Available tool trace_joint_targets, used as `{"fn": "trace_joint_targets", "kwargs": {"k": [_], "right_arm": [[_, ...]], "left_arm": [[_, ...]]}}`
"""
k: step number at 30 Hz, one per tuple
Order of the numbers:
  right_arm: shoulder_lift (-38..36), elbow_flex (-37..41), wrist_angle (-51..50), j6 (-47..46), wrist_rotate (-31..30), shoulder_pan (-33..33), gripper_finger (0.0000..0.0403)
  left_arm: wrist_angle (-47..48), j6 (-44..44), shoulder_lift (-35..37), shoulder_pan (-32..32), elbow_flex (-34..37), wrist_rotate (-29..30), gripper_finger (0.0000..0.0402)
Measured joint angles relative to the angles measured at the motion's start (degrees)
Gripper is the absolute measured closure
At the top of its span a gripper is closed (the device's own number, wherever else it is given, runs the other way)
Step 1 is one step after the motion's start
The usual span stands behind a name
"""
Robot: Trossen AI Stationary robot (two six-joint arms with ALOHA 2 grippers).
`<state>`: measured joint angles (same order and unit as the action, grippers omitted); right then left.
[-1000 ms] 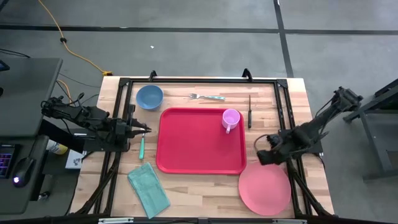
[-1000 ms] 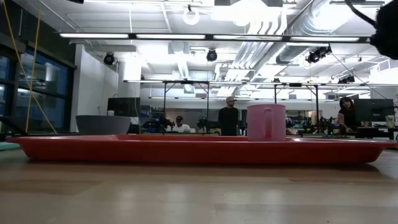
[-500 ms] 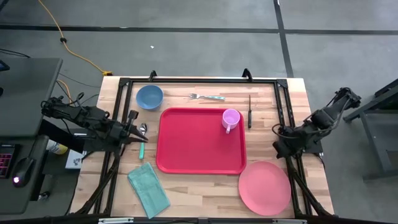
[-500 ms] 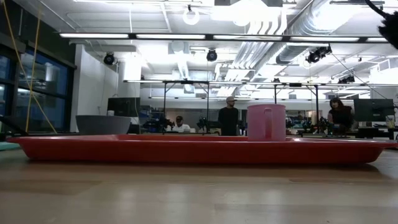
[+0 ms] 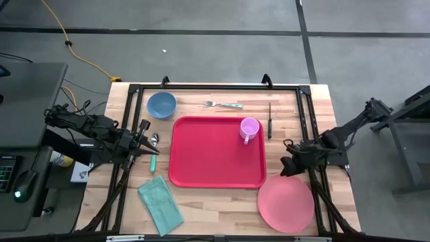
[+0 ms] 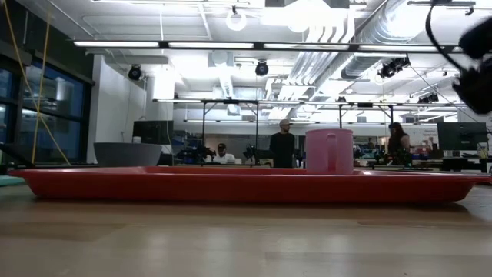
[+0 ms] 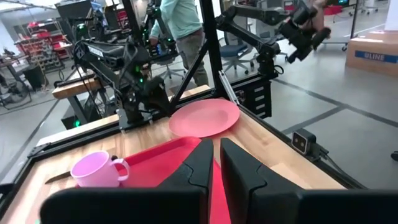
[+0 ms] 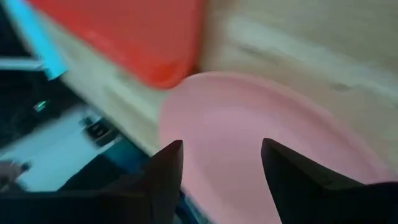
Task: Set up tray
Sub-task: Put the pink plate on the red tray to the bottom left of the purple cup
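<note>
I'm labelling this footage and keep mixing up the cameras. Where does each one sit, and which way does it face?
High: overhead, straight down; tray, both arms.
Low: tabletop height, level across the tray's rim and the mug into the room; part of an arm at upper right.
Left wrist: over the table's left side, facing across toward the plate; nearly shut left pincer.
Right wrist: looks down at the plate; open right pincer.
All four share the tray.

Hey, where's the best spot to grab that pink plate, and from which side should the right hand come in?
Take the pink plate by its thin rim, on the edge nearest the right hand, which hovers open just above that edge. It lies flat on the table beside the red tray, so a pinch on the rim, one finger slid under, looks likeliest to hold.
</note>
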<state>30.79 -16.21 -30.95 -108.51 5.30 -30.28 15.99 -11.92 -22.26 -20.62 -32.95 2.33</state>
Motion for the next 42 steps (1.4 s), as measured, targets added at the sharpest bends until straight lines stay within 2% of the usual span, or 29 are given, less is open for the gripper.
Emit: {"fn": "trace_joint_targets", "kwargs": {"k": [6, 13, 22, 28, 42], "right_arm": [[2.07, 3.06, 0.12, -3.43, 1.46, 2.05, 0.0206], [3.74, 3.23, 3.34, -0.75, 2.39, 5.34, 0.0206], [3.76, 3.21, 1.32, 0.18, -0.69, 7.69, 0.0206], [4.18, 3.21, -3.32, 0.86, 3.62, 9.23, 0.0206], [10.65, 3.19, -0.24, 6.65, 11.93, 9.29, 0.0206]], "left_arm": [[0.0, 0.53, 0.0, 0.0, 0.0, 0.11, 0.0341], [0.02, 0.56, -0.02, 0.0, 0.0, 0.13, 0.0341], [0.04, 0.44, -0.02, 0.0, 0.0, 0.15, 0.0341], [0.08, 0.43, -0.02, 0.0, 0.0, 0.15, 0.0341], [0.57, 0.44, -0.02, -0.01, 0.0, 0.15, 0.0341]]}}
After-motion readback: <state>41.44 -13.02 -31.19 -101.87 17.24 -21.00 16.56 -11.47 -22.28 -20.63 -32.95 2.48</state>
